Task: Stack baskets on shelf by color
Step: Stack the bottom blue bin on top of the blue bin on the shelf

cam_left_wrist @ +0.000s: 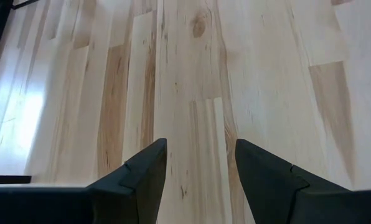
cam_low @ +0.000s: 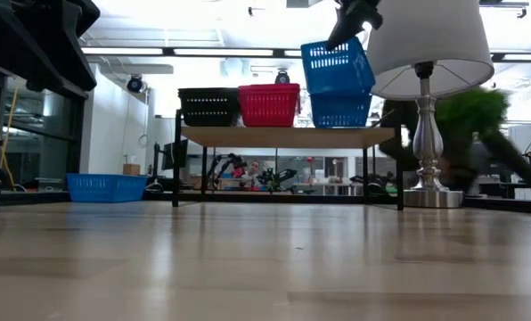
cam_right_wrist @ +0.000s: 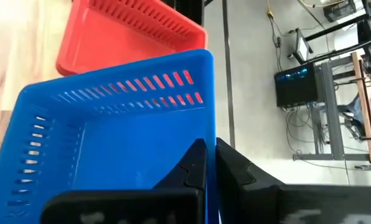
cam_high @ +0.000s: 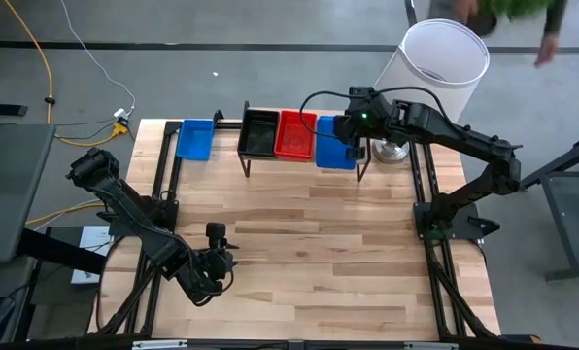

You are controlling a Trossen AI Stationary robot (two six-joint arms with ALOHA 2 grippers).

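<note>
Above the shelf's (cam_high: 304, 156) right end, the right claw (cam_high: 354, 146) holds a tilted blue basket (cam_low: 337, 64) over a second blue basket (cam_low: 340, 110).
Right arm extended across the bench's (cam_high: 309, 243) far edge, claw pinched tight on the raised basket's rim. Black basket (cam_high: 259, 132) and red basket (cam_high: 295, 134) sit side by side on the shelf; another blue basket (cam_high: 195, 138) lies on the bench left of it. Left claw (cam_high: 215, 261) waits low near the bench's front, fingers (cam_left_wrist: 142, 177) spread, gripping nothing.

Lamp (cam_high: 391, 148) crowds shelf (cam_low: 288, 135) end (table middle (cam_high: 309, 233) free).
</note>
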